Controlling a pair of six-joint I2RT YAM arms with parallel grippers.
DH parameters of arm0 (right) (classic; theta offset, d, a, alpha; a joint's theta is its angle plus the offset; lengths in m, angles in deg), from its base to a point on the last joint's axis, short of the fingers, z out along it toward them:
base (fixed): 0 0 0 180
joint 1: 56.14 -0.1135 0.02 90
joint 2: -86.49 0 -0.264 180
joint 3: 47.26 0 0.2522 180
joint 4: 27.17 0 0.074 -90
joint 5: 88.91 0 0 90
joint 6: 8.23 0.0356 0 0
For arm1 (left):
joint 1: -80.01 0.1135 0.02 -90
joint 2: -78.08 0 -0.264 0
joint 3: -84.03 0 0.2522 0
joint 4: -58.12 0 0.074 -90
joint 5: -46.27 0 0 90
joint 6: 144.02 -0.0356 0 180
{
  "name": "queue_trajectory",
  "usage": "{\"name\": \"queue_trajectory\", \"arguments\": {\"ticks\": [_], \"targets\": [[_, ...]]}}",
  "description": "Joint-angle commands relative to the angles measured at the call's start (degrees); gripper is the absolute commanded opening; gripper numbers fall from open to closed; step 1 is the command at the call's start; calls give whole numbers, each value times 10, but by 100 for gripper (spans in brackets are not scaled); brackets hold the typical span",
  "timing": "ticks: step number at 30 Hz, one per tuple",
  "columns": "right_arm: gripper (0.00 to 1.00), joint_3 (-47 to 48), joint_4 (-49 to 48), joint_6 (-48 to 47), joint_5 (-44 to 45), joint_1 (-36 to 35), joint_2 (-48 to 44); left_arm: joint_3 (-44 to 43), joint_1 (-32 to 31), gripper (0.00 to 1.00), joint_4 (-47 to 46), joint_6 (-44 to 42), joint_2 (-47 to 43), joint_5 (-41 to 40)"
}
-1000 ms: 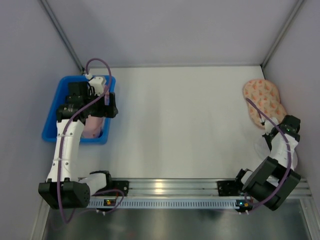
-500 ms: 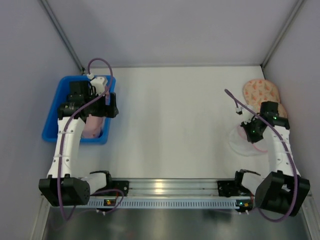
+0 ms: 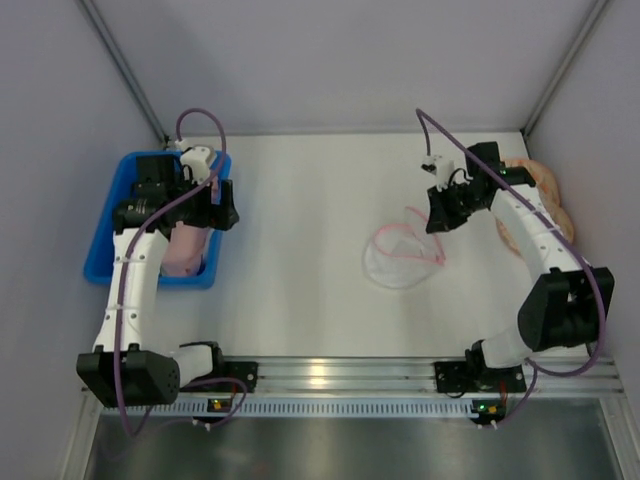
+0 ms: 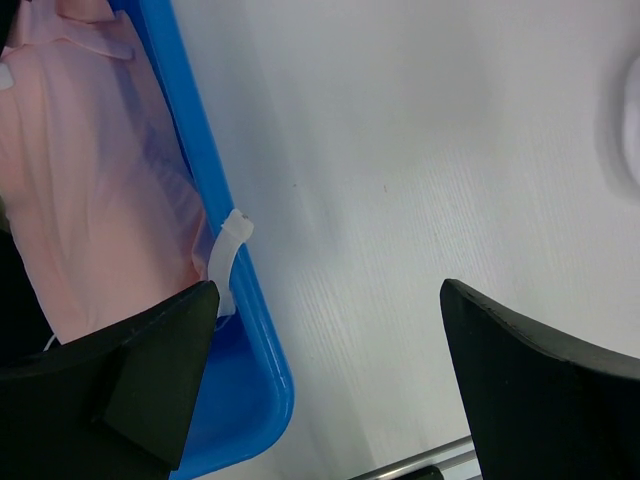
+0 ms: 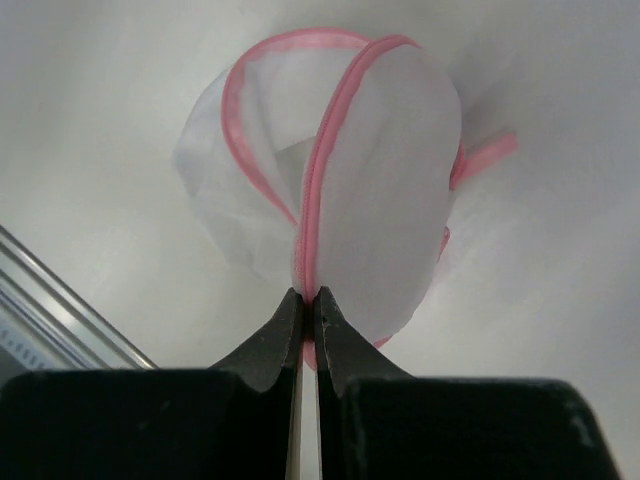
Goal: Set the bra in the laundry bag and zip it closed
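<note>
Where it hangs from the right gripper (image 5: 308, 300), the laundry bag (image 5: 380, 200) shows as a round pouch of thin translucent white mesh, its rim bound in pink zipper edging that runs in two curved bands. One mesh panel stands up as a smooth oval lobe; the other falls away behind it in soft folds. The right fingers (image 5: 275, 335) are pressed together on the pink edging, with no gap between the tips. In the top view the laundry bag (image 3: 400, 258) sits right of the table centre, about midway between the near and far edges; whether its lower part touches the table (image 3: 300, 250) cannot be told. The right gripper (image 3: 434, 224) is at the bag's far-right rim, with the right arm reaching in from the right edge and the forearm angled toward the table centre.

Some soft, matte, light-pink fabric is lying crumpled inside the blue bin (image 4: 250, 330), a smooth rigid plastic tray at the far-left corner. A white strip (image 4: 228, 250) drapes over the bin's wall. The left gripper (image 4: 328, 290) has its fingers spread wide apart and holds nothing. From above, the left gripper (image 3: 195, 215) hangs over the bin (image 3: 105, 240), just above the light-pink fabric, with its arm rising along the left edge.

The peach speckled bra (image 3: 548, 182) lies at the right edge near the far corner.
</note>
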Motion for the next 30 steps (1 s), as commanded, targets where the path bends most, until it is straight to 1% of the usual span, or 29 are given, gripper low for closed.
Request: {"name": "queue_trajectory", "arguments": {"ticks": [1,3,4,5,6,7,9,10,12,13,14,15,16,17,19,21,23,24,25,28,30], "targets": [[0,51,-31,67,-148,-10,42,-35,0,99,1,-15,8,46],[0,57,-62,99,-192,-11,57,-37,0,98,-3,-29,15,84],[0,57,-74,113,-233,-10,71,-37,0,99,-4,-35,20,102],[0,50,-89,147,-256,-10,78,-37,0,99,-5,-43,26,119],[0,44,-126,164,-278,-9,84,-37,1,99,-7,-49,29,159],[0,37,-147,184,-316,-8,94,-36,1,98,-12,-50,34,175],[0,4,-207,263,-352,-1,99,-34,-5,96,-31,-40,47,199],[0,-11,-285,327,-383,5,97,-34,-9,94,-38,-35,52,197],[0,-70,-380,410,-403,31,91,-36,-38,92,-54,-18,72,186],[0,-92,-481,452,-412,42,85,-38,-59,91,-54,-17,79,179],[0,-122,-510,508,-416,52,84,-40,-77,89,-55,-14,99,157],[0,-130,-526,518,-418,63,86,-42,-113,88,-54,-10,109,147],[0,-130,-503,517,-419,83,97,-44,-128,87,-54,-6,120,139],[0,-127,-481,485,-418,87,103,-44,-151,85,-55,2,143,132],[0,-133,-459,454,-407,94,105,-46,-165,82,-54,12,167,127],[0,-163,-472,457,-396,108,99,-52,-175,77,-56,29,201,119],[0,-199,-515,487,-373,124,89,-55,-181,73,-69,48,228,111],[0,-214,-540,504,-368,144,86,-60,-184,71,-71,55,236,108],[0,-241,-552,533,-360,155,79,-65,-188,70,-75,61,245,106],[0,-288,-632,578,-344,202,60,-86,-202,67,-91,86,278,112],[0,-305,-647,591,-345,211,46,-94,-210,64,-93,111,291,112]]}}
